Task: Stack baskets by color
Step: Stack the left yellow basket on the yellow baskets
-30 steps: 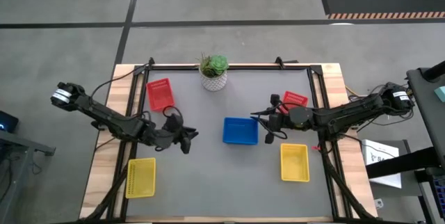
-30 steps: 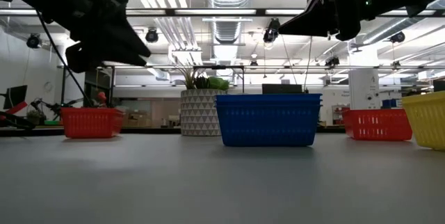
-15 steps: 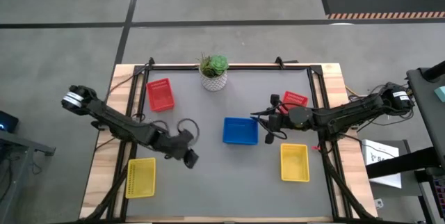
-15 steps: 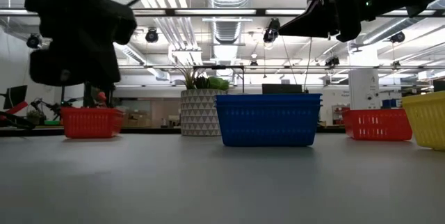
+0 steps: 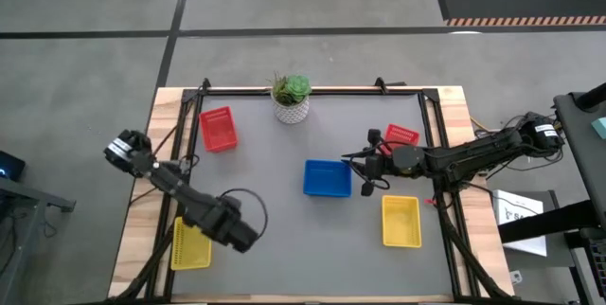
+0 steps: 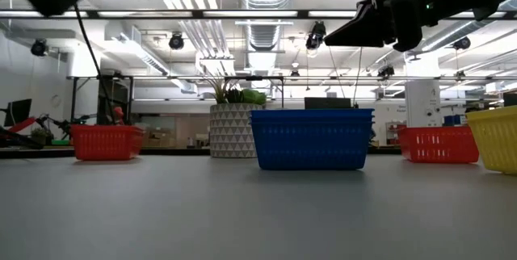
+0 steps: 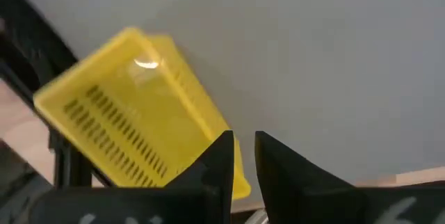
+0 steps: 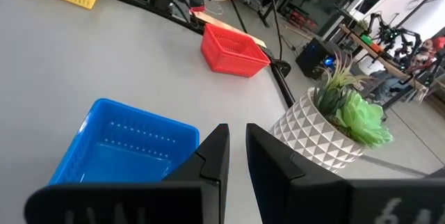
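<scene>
A blue basket [image 5: 328,178] rests on its base at the table's middle. Red baskets stand at the far left [image 5: 218,128] and by the right arm [image 5: 401,135]. Yellow baskets stand at the near right [image 5: 401,221] and the near left [image 5: 192,243]. My left gripper [image 5: 242,238] hangs above the mat just right of the near-left yellow basket [image 7: 132,123], pointing down, its fingers [image 7: 243,158] shut but for a slit, with nothing between them. My right gripper [image 5: 365,170] hovers roughly level beside the blue basket's right end [image 8: 122,147], shut and holding nothing.
A green plant in a white patterned pot [image 5: 292,98] stands at the far edge's middle. Black frame rails [image 5: 185,153] run along the table's left and right sides. Bare grey mat [image 5: 303,248] lies between the two yellow baskets.
My left gripper has swung from the table's middle-left toward the near edge and the near-left yellow basket. It has tipped from lying roughly level to pointing down, and has left the low view upward. The baskets have stayed where they were.
</scene>
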You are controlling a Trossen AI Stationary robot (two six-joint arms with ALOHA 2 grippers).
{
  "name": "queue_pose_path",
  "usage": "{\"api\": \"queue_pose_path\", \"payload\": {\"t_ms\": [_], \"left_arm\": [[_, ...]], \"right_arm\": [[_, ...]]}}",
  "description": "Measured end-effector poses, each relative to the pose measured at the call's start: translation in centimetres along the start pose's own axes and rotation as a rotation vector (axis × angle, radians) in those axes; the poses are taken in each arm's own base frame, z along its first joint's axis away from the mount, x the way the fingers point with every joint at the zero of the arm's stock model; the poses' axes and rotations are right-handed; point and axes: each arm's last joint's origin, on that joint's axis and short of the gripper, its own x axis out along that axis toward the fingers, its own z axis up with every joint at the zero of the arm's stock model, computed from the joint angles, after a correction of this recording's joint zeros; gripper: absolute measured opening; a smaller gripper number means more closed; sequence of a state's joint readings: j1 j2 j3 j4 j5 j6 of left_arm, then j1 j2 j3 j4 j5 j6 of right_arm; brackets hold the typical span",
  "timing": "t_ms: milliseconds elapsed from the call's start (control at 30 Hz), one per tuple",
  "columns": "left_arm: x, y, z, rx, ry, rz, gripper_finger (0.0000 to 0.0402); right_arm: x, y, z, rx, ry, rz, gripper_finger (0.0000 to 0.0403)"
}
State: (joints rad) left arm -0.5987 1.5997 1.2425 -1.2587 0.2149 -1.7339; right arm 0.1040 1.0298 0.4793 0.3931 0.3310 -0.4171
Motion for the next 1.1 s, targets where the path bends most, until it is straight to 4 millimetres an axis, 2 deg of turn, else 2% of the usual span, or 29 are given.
{"api": "queue_pose_path", "payload": {"t_ms": [267, 367, 467, 600, 833, 967, 1100], "left_arm": [[0.3, 1.4, -3.0, -0.099, -0.015, -0.022, 0.0043], [1.2, 1.7, -3.7, -0.109, -0.017, -0.024, 0.0046], [2.3, 1.4, -4.2, -0.084, -0.012, -0.08, 0.0066], [3.0, 1.2, -4.1, -0.08, -0.01, -0.102, 0.011], [4.9, 2.4, -3.3, -0.098, -0.042, -0.016, 0.0183], [5.7, 2.7, -3.0, -0.096, -0.049, -0.003, 0.0188], [7.0, 2.4, -2.7, -0.056, -0.038, -0.047, 0.0153]], "right_arm": [[0.0, 0.0, 0.0, 0.0, -0.001, 0.002, 0.0043], [0.0, 0.0, 0.0, 0.005, 0.0, 0.003, 0.0043], [0.0, 0.1, 0.0, 0.005, -0.008, 0.023, 0.0043], [0.0, 0.2, 0.0, 0.005, -0.019, 0.047, 0.0043], [0.0, 0.2, 0.0, 0.014, -0.019, 0.048, 0.0043], [0.0, 0.2, 0.0, 0.015, -0.019, 0.048, 0.0043], [0.0, 0.2, 0.0, 0.014, -0.018, 0.048, 0.0043]]}}
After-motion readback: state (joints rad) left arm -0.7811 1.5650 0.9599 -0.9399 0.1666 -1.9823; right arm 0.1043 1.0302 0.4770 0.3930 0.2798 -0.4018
